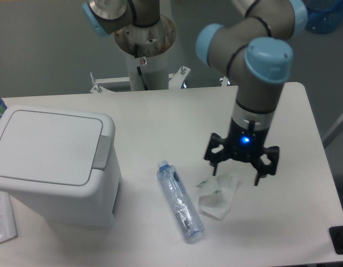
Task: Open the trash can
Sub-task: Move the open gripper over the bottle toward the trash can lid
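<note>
Fixed camera, oblique view from above onto a white table (pixel 177 119). The trash can (pixel 51 164), a large white boxy bin with rounded corners, stands at the left side of the table, near its front edge. Its flat white lid (pixel 46 146) lies closed and level on the body; a grey push tab (pixel 102 152) sits at the lid's right edge, facing the middle of the table.

The arm (pixel 254 61), grey with light blue joint caps, reaches in from the upper right. Its wrist points down at a tilt, with a blue light lit just above the gripper (pixel 240 167). The gripper hangs over the right-centre of the table, well apart from the trash can. Its two dark fingers (pixel 214 158) are spread wide with nothing between them.

Directly below and just in front of the gripper lies a crumpled piece of clear plastic wrap (pixel 218 197). To its left a transparent plastic bottle (pixel 179 200) lies on its side, cap end toward the rear, between the wrap and the trash can and touching neither.

The arm's base column (pixel 144 53) rises behind the table's rear edge. A sheet of paper (pixel 1 217) shows at the lower left corner beside the bin.
</note>
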